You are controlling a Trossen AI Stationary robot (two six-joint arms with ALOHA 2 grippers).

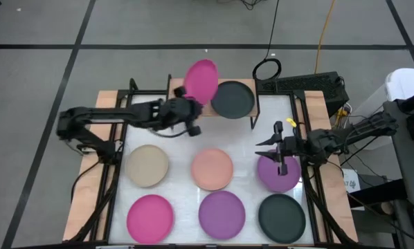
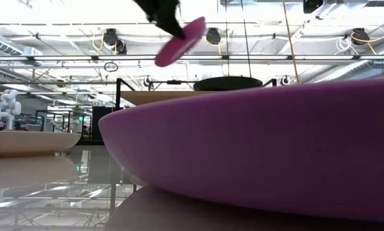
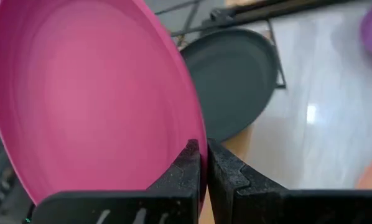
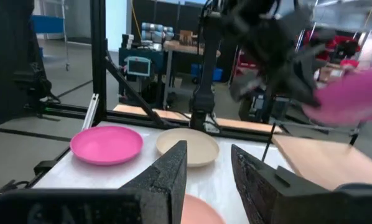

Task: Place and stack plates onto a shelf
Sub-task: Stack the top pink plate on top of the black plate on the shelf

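Plates lie across our table, and we hold one of them aloft. Our left gripper (image 3: 203, 163) has its fingers pinched tight on the rim of a magenta-pink plate (image 1: 201, 81), which we see tilted steeply in the air above the left part of the shelf (image 1: 176, 86). Our left arm reaches from the table's left side across toward the far middle, wrist bent up. On the shelf's right part a dark grey-black plate (image 1: 232, 99) lies flat, just beside the raised one.

Our right gripper (image 4: 208, 163) hovers over a purple plate (image 1: 277, 174) at the table's right, its fingers parted and holding nothing; that arm comes in from the right edge, roughly level.

On the table we also count a beige plate (image 1: 147, 165), a peach plate (image 1: 212, 168), a second magenta-pink plate (image 1: 150, 215), a second purple plate (image 1: 221, 211) and a second dark grey-black plate (image 1: 282, 216), each lying flat and apart from the rest.
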